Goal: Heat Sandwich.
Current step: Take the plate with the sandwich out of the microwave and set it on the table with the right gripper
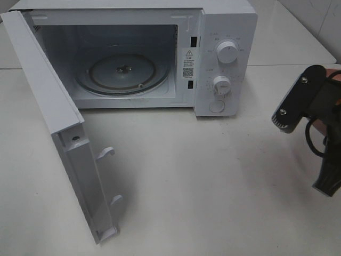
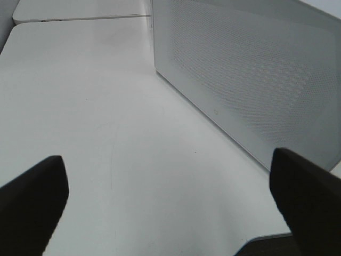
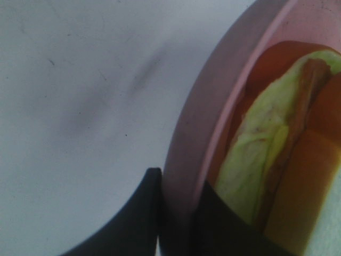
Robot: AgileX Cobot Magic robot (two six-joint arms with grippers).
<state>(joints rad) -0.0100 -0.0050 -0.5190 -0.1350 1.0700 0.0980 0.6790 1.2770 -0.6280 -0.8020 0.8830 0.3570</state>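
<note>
Now right hand (image 3: 178, 213) pinching plate (image 3: 213, 117) rim, sandwich (image 3: 256, 160) aboard — microwave (image 1: 224, 53) open

The sandwich (image 3: 266, 160) shows green lettuce and red-orange filling, lying on a pink plate (image 3: 213, 106) at the right of the right wrist frame.

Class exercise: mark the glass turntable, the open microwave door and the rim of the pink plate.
glass turntable (image 1: 122, 73), exterior high view, on the disc near its hub.
microwave door (image 1: 50, 101), exterior high view, on its top edge.
pink plate (image 3: 200, 136), right wrist view, on the rim where the right gripper (image 3: 178, 213) pinches it.
</note>
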